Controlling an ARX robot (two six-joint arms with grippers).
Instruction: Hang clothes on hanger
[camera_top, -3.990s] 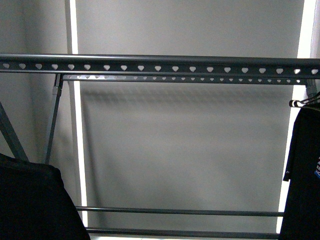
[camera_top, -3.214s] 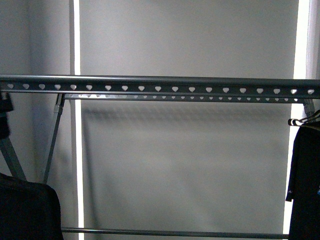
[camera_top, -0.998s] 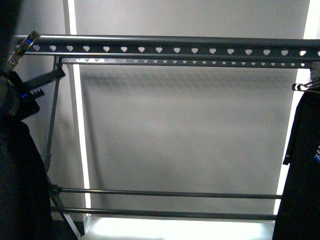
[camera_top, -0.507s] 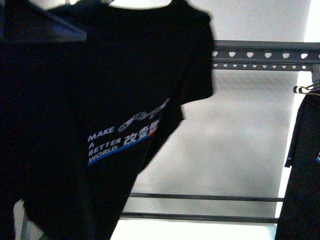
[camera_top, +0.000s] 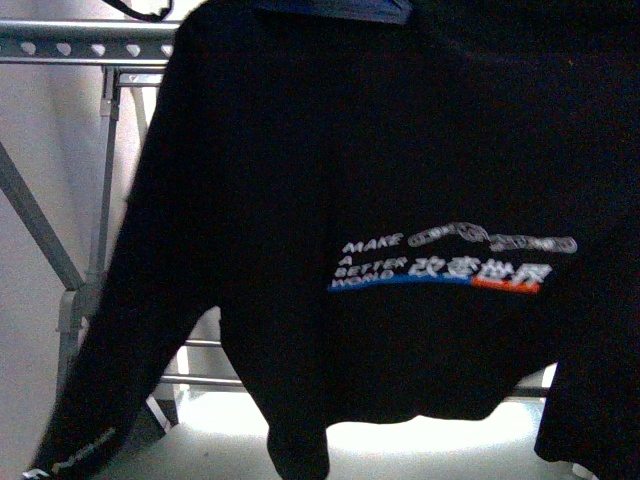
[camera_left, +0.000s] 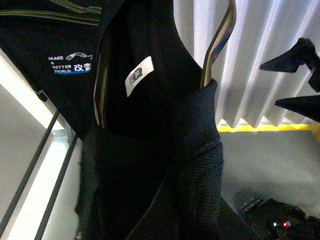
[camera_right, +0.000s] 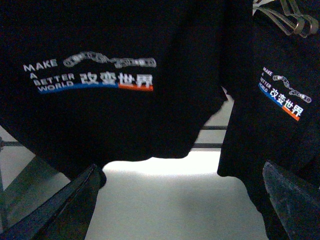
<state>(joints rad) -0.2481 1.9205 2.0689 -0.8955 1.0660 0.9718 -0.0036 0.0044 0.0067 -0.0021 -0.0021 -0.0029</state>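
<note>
The clothes (camera_top: 400, 180), a black T-shirt with white "MAKE A BETTER WORLD" print (camera_top: 450, 265), hang in front of me and fill most of the front view. They cover the hanger's heart-holed rail (camera_top: 80, 45) except its left end. In the left wrist view I see the collar with its white label (camera_left: 139, 75). My left gripper is shut on the clothes, its fingers buried under bunched cloth (camera_left: 197, 150). My right gripper (camera_right: 175, 205) stands open below the shirt's hem (camera_right: 150, 150), holding nothing.
Another black shirt with the same print (camera_right: 282, 95) hangs close beside the clothes, wire hooks (camera_right: 292, 20) above it. The rack's slanted leg (camera_top: 35, 225) and thin lower crossbars (camera_top: 195, 380) show at the left. A yellow floor line (camera_left: 260, 128) runs under white curtains.
The clothes have swung from the left of the front view to its middle and right. They now hide most of the rail and the other shirt seen earlier at the right.
</note>
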